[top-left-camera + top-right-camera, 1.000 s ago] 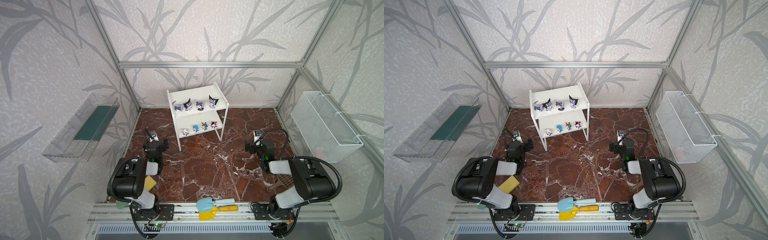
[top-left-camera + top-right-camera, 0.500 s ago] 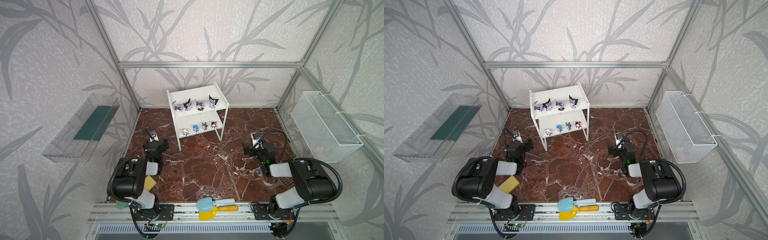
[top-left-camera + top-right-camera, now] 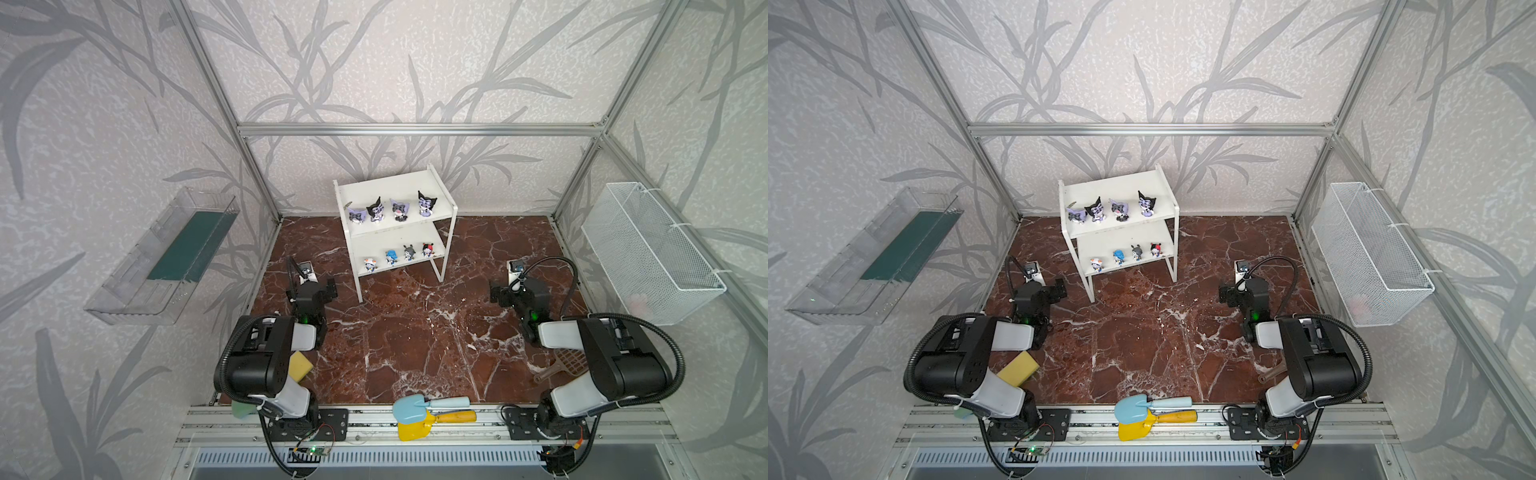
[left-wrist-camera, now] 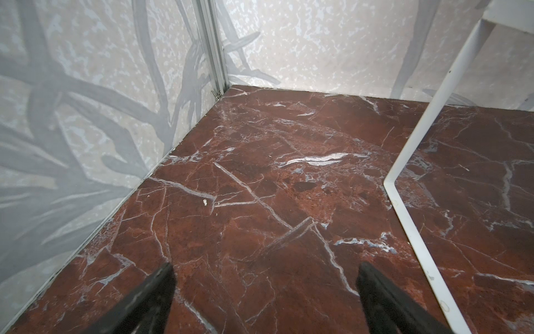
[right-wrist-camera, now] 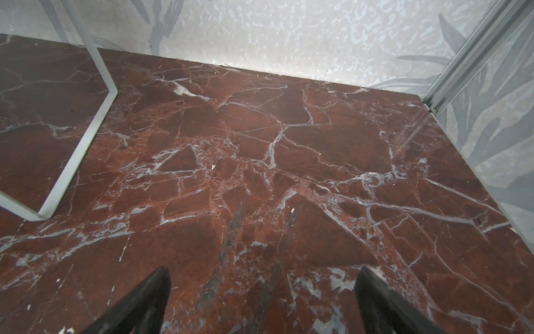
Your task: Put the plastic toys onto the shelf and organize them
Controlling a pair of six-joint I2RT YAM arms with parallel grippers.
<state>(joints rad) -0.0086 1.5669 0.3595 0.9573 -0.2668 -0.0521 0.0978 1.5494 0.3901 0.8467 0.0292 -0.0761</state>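
The white shelf [image 3: 390, 187] [image 3: 1113, 187] stands at the back of the marble floor. Several purple, black and white plastic toys [image 3: 400, 210] [image 3: 1119, 209] stand in a row on its upper board. Several smaller ones [image 3: 390, 257] [image 3: 1118, 256] line the lower board. My left gripper [image 3: 311, 286] [image 3: 1038, 286] [image 4: 264, 274] rests low, left of the shelf, open over bare floor. My right gripper [image 3: 513, 289] [image 3: 1241, 291] [image 5: 263, 277] rests low to the shelf's right, open and empty. Only a shelf leg [image 4: 419, 130] [image 5: 86, 136] shows in each wrist view.
A yellow sponge [image 3: 300, 365] lies by the left arm. Blue [image 3: 411, 407] and yellow [image 3: 415, 428] toy shovels lie on the front rail. A brown scoop [image 3: 569, 363] lies under the right arm. A wire basket [image 3: 648, 253] and a clear tray [image 3: 166, 257] hang on the side walls.
My right wrist has wobbled slightly and sits about where it was. The left arm and the toys have not moved.
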